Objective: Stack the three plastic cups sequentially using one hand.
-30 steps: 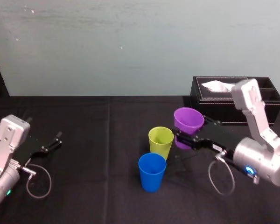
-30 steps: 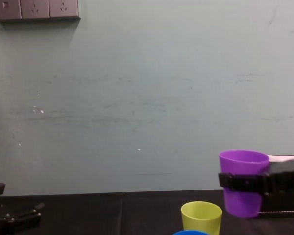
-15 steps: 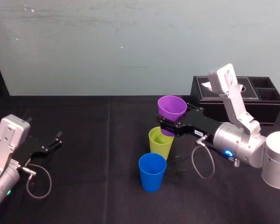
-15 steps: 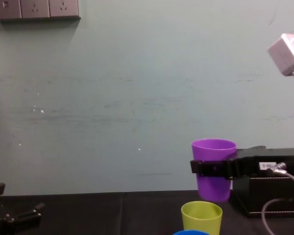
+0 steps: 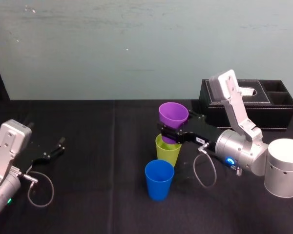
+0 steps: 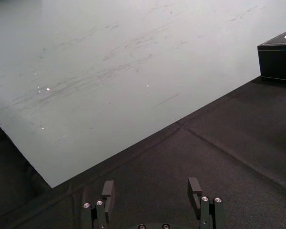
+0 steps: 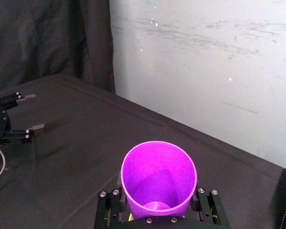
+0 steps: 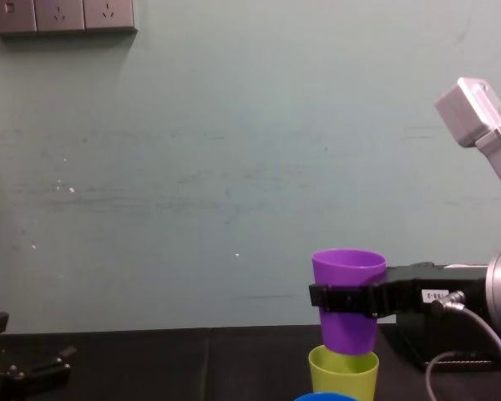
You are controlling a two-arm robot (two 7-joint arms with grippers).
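My right gripper is shut on the purple cup, holding it upright by its sides. The purple cup's base sits right at the rim of the yellow-green cup, directly above it; whether they touch I cannot tell. The yellow-green cup stands on the black table, with the blue cup just in front of it. In the right wrist view the fingers flank the purple cup. My left gripper rests open at the far left, nothing between its fingers.
A black leather tissue box stands at the back right, behind the right arm. The table is covered in black cloth. A loose cable loops beside the left arm. A pale wall rises right behind the table.
The right gripper has carried the purple cup leftward, from beside the tissue box to directly over the yellow-green cup, and lowered it to that cup's rim. The left arm has stayed still.
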